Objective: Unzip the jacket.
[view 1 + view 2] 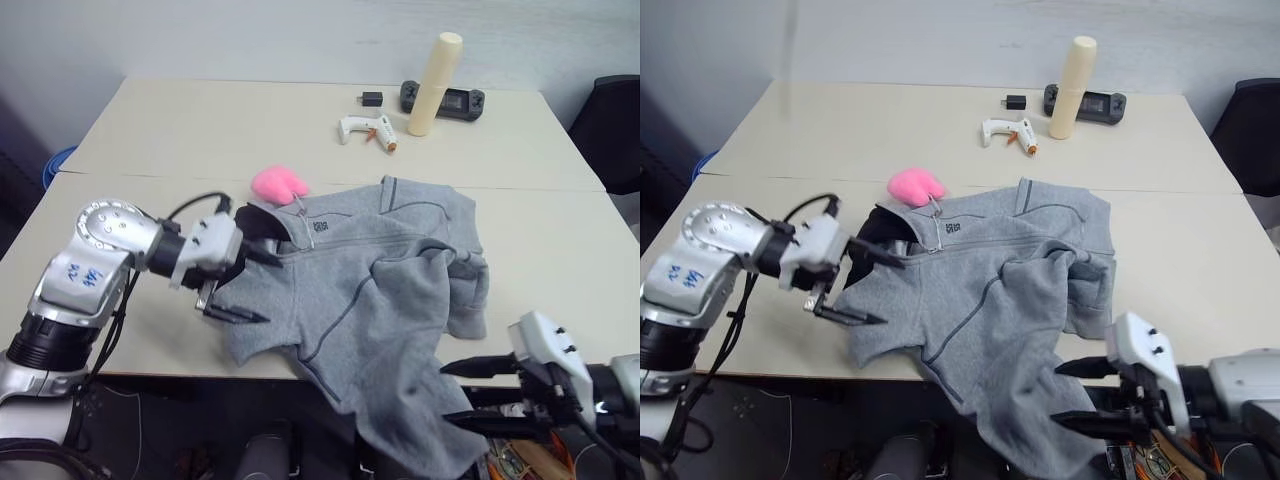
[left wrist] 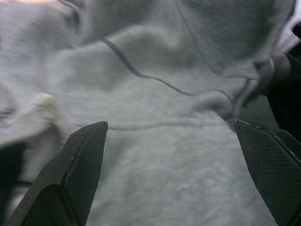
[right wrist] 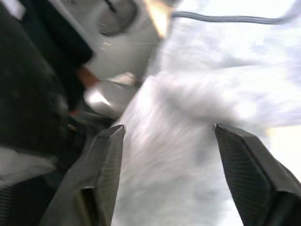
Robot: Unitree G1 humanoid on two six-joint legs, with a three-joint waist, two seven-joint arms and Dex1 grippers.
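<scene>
With its hem hanging off the table point(image 1: 150, 130) edge, the jacket point(image 1: 380, 290) lies between both parted, empty grippers: left gripper point(image 1: 245, 285) by its collar, right gripper point(image 1: 470, 393) beside its hem.

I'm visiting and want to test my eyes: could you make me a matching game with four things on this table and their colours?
Things:
1. jacket
2. plush charm
3. tall cylinder
4. handheld game console

Colours:
A. pink
B. cream
C. heather grey
D. black

Pairs: 1-C, 2-A, 3-B, 4-D
</scene>
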